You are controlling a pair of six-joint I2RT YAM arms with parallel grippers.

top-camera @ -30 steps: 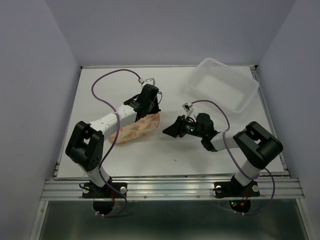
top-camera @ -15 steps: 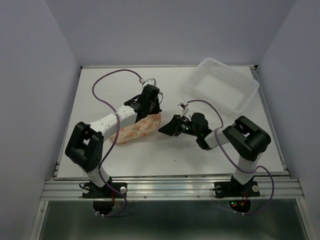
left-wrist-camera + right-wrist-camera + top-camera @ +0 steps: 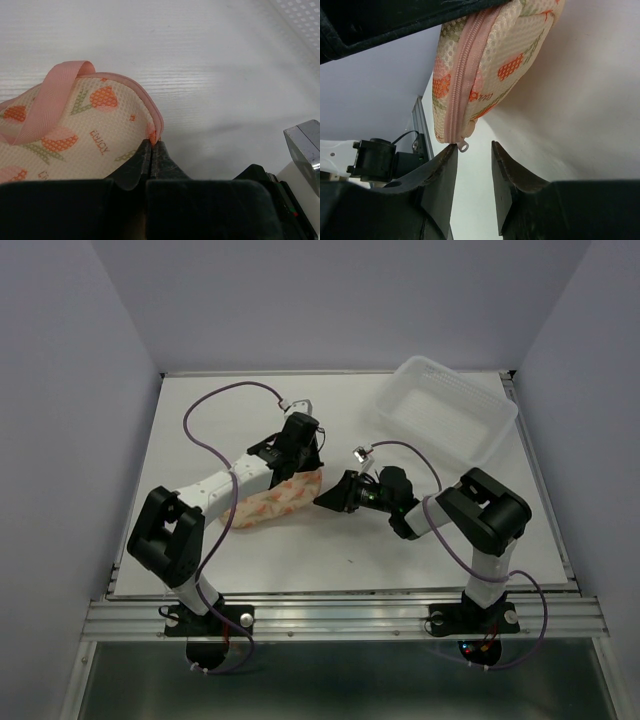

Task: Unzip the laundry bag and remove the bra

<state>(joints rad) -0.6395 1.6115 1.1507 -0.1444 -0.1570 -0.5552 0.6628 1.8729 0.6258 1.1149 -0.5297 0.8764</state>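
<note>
On the left half of the table (image 3: 190,430), the laundry bag (image 3: 272,500) lies on its side with its far-right end lifted a little. The left gripper (image 3: 151,148) is pinched closed on the pink rim at that end, just right of the pink loop (image 3: 52,97), and holds the bag steady. The zipper (image 3: 461,75) runs shut along the whole edge that shows. The bra is nowhere in sight, so it is most likely inside the closed bag.

Just right of the bag, the right gripper (image 3: 473,146) faces the bag's end with its jaws partly apart and nothing between them. The small metal zipper pull (image 3: 464,146) hangs right at the tip of one finger, at the mouth of the gap and not yet caught.

The step in hand looks like the reach for the pull, the opening part of the unzipping. The next move calls for a slight push forward so the tab sits between the fingers, then a firm close on it. After that comes a draw along the rim while the left gripper braces the fabric.

At the far right stands a clear plastic tub (image 3: 445,410), well apart from both.
</note>
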